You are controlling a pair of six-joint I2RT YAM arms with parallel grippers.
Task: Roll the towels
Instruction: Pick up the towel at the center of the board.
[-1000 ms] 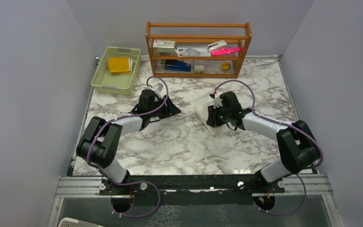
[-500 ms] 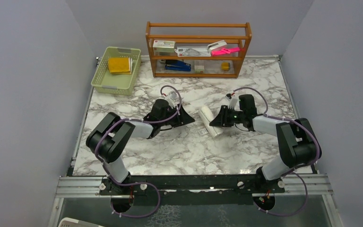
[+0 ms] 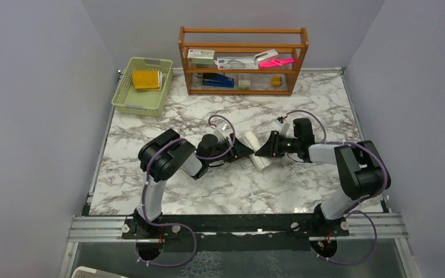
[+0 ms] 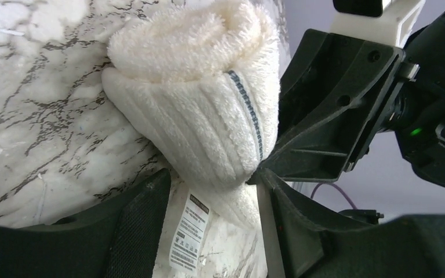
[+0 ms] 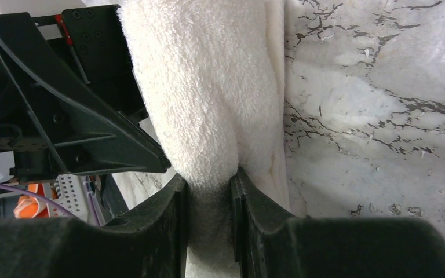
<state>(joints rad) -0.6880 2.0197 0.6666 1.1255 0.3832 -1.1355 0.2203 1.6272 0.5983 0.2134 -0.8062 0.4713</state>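
- Cream towel (image 3: 255, 149) rolled on table (image 3: 208, 185) before shelf (image 3: 243, 58); yellow towel (image 3: 146, 79) in basket (image 3: 128, 99) left of shelf.
- R fingers (image 5: 174, 211) clenched on roll; L fingers (image 4: 145, 217) parted round its end.
- L shd close snug or roll loosens.

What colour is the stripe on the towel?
Dark grey-blue, on the cream towel; best in left wrist view.
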